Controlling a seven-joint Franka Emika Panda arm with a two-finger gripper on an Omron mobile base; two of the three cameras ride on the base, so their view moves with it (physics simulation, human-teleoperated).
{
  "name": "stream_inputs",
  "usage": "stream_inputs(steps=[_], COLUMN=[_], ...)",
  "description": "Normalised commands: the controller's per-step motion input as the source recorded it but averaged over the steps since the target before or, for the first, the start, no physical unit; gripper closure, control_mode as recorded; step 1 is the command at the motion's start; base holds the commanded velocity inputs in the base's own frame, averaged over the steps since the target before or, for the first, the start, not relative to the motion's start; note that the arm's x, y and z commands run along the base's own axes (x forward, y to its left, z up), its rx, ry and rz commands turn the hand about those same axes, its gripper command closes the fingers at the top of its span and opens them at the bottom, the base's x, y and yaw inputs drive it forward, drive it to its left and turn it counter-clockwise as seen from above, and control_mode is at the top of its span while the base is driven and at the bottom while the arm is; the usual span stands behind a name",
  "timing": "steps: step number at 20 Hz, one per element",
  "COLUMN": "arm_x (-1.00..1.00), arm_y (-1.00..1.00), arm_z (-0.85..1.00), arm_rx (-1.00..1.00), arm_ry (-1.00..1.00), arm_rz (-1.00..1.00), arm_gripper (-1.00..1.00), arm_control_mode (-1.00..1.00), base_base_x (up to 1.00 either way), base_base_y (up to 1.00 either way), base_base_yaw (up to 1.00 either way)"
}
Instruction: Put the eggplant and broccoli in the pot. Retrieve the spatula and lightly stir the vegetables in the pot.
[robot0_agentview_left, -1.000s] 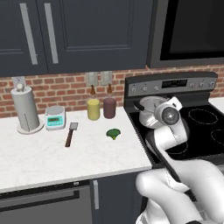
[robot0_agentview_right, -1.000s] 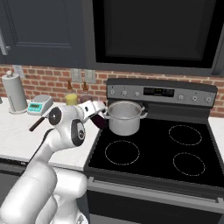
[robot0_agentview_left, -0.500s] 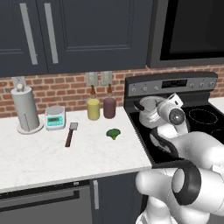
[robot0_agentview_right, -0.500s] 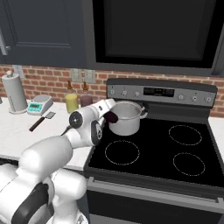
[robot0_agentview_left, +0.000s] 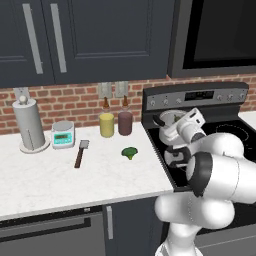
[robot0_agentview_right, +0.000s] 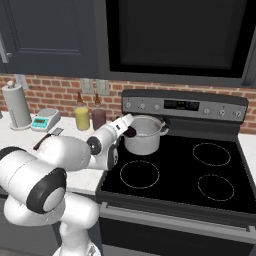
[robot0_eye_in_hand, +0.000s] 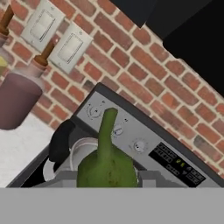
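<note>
My gripper (robot0_agentview_right: 127, 128) is shut on the eggplant (robot0_agentview_right: 132, 132), a dark purple piece held right at the left rim of the steel pot (robot0_agentview_right: 146, 136) on the stove's back left burner. In the hand view the eggplant's green stem cap (robot0_eye_in_hand: 106, 159) rises between my fingers, with the pot's rim (robot0_eye_in_hand: 82, 145) and dark loop handle (robot0_eye_in_hand: 61, 139) just beyond it. The broccoli (robot0_agentview_left: 130, 152) lies on the white counter near the stove. The spatula (robot0_agentview_left: 80, 153) lies further left on the counter, its grey blade pointing toward the wall.
A yellow jar (robot0_agentview_left: 106, 124) and a maroon jar (robot0_agentview_left: 125, 122) stand at the brick wall. A small scale (robot0_agentview_left: 62, 134) and a paper towel roll (robot0_agentview_left: 29, 125) stand to their left. The black stovetop (robot0_agentview_right: 200, 175) has bare burners; its control panel (robot0_eye_in_hand: 144, 144) backs the pot.
The arm has swung toward the stove, carrying the eggplant from over the counter's edge up to the pot's left rim. Broccoli and spatula have not moved.
</note>
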Motion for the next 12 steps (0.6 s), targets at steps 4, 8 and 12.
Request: stream_inputs(steps=[4, 8, 12], arm_x=[0.27, 0.16, 0.36], arm_y=[-0.1, -0.14, -0.24], arm_z=[0.16, 0.2, 0.03], arm_rx=[0.0, 0.0, 0.0], arm_ry=[-0.06, -0.02, 0.0], arm_rz=[0.01, 0.0, 0.0], arm_gripper=[1.0, 1.0, 1.0], arm_control_mode=[-1.0, -1.0, -1.0], base_base_x=[0.0, 0.0, 0.0], base_base_y=[0.0, 0.0, 0.0], base_base_yaw=[0.0, 0.0, 0.0])
